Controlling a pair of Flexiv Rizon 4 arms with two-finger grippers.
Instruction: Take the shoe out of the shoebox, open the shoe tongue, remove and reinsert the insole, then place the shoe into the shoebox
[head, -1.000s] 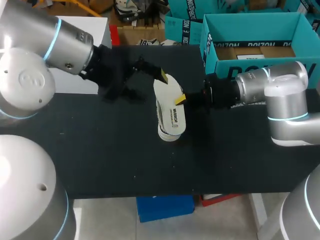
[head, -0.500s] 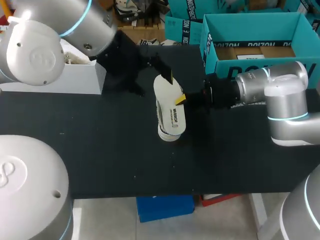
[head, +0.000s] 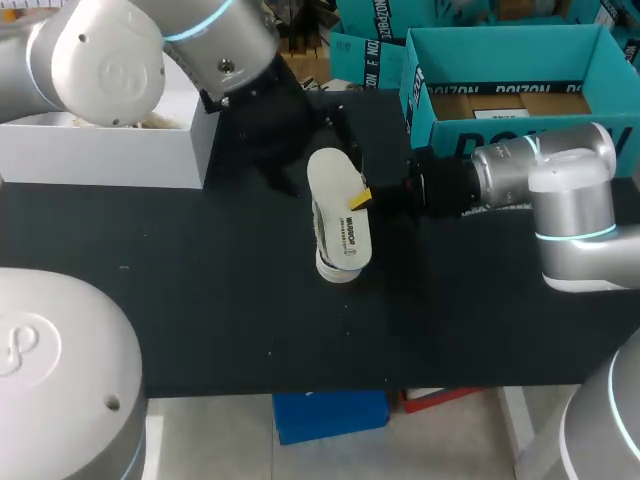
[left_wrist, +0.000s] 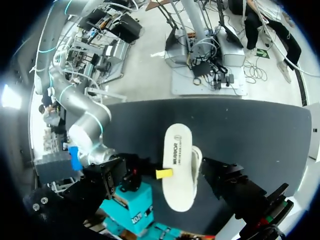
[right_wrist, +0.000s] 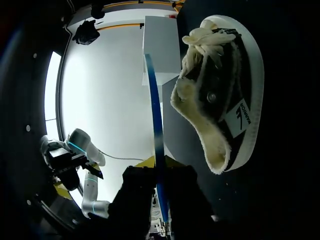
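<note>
The right gripper (head: 360, 198) pinches the insole (head: 338, 215) by its edge, flat just over the shoe (right_wrist: 220, 90) ahead of its jaws, while the left gripper (head: 305, 140), spread wide and empty, has both ahead of its jaws.

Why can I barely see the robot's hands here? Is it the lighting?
Head view: the left hand is black over the black table, so it melts in; only the right hand's yellow tip stands out against the pale insole. Right wrist view: bright white glare beside the shoe leaves that hand's fingers in silhouette.
</note>
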